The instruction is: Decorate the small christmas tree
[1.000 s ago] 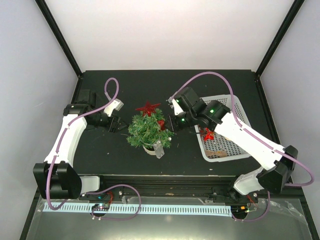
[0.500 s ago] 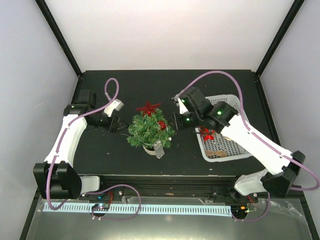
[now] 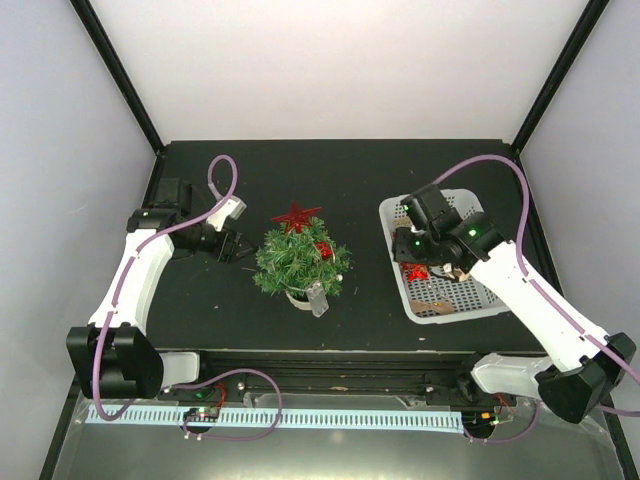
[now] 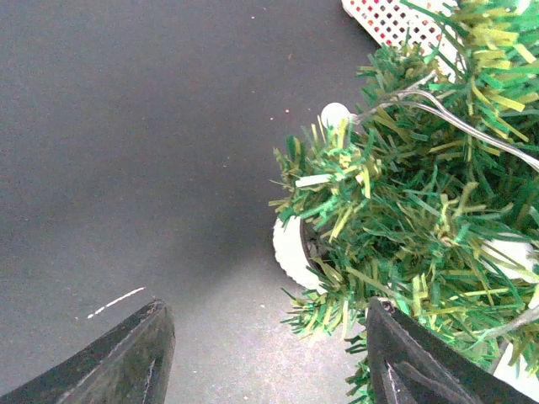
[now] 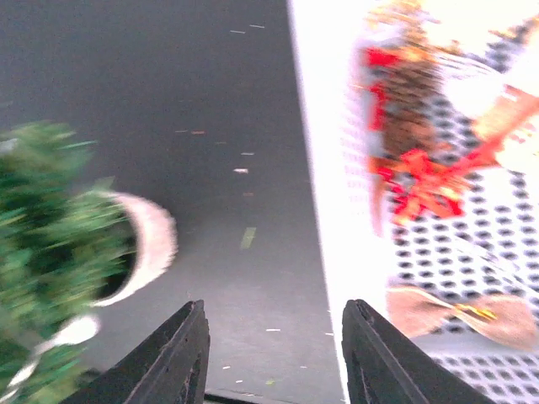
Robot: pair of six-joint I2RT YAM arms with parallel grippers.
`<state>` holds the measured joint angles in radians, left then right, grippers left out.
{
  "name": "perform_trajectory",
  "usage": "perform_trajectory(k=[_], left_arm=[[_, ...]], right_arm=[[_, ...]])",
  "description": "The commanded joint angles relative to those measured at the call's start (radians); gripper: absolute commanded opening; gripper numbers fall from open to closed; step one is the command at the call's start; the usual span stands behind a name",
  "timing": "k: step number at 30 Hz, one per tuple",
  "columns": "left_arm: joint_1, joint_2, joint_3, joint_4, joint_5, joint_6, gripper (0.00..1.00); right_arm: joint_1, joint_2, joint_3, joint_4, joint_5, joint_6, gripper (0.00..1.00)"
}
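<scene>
The small christmas tree (image 3: pixel 296 262) stands mid-table in its cream pot (image 3: pixel 297 296), with a red star (image 3: pixel 296 216) on top and a red ball (image 3: pixel 323 250) on its right side. My left gripper (image 3: pixel 235 247) is open and empty just left of the tree. In the left wrist view (image 4: pixel 269 358) the tree (image 4: pixel 404 194) and pot (image 4: pixel 290 252) lie ahead and to the right, with needles touching the right finger. My right gripper (image 3: pixel 405 245) is open and empty above the white basket's left rim. In the right wrist view (image 5: pixel 274 353) the blurred tree (image 5: pixel 50 227) is at left.
The white mesh basket (image 3: pixel 455 313) at right holds a red ornament (image 3: pixel 415 270) and a brown one (image 3: pixel 432 303). Both show in the right wrist view, red (image 5: pixel 413 181) and brown (image 5: pixel 438 311). A clear plastic piece (image 3: pixel 318 298) hangs at the tree's near side.
My right gripper has pulled away from the tree's right side and swung right to the basket's left edge. The left arm and the tree have stayed put.
</scene>
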<state>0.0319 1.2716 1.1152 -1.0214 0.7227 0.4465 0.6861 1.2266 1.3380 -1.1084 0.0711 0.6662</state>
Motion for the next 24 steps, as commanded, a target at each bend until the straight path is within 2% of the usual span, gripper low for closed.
perform_trajectory(k=[1,7,11,24], left_arm=[[0.007,-0.038,-0.006,0.078,-0.043,-0.060,0.64],[0.012,-0.044,0.012,0.110,-0.083,-0.106,0.64],[0.014,-0.038,0.017,0.110,-0.087,-0.120,0.64],[0.013,-0.028,0.001,0.123,-0.079,-0.135,0.64]], right_arm=[[-0.148,-0.038,-0.094,-0.068,0.061,0.080,0.46],[-0.374,-0.038,-0.209,0.003,-0.014,0.068,0.52],[-0.493,-0.007,-0.267,0.071,-0.071,0.084,0.52],[-0.720,0.145,-0.414,0.217,-0.046,0.149,0.49]])
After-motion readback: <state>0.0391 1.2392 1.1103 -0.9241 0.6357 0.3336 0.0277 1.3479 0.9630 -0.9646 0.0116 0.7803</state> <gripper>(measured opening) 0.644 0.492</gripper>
